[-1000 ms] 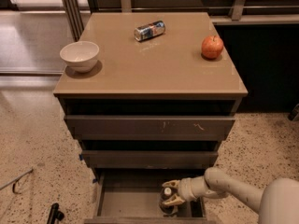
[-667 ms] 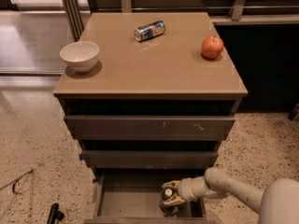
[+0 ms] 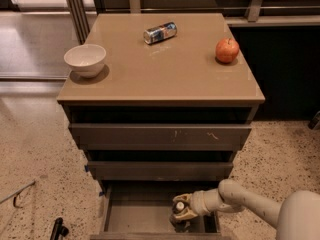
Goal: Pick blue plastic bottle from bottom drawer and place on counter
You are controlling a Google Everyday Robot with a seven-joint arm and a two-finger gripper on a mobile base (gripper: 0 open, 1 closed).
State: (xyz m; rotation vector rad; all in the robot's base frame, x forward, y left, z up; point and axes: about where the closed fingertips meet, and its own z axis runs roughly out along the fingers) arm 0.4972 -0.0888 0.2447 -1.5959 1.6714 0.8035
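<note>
On the counter [image 3: 160, 79] I see a white bowl [image 3: 85, 59] at the left, a can [image 3: 160, 33] lying on its side toward the back, and an apple [image 3: 227, 50] at the right. Below, the bottom drawer [image 3: 132, 218] is pulled open. In its right half the blue plastic bottle [image 3: 179, 205] stands upright, long axis vertical, white cap pointing up. My gripper [image 3: 181, 210] reaches in from the right, jaws grasping the bottle.
</note>
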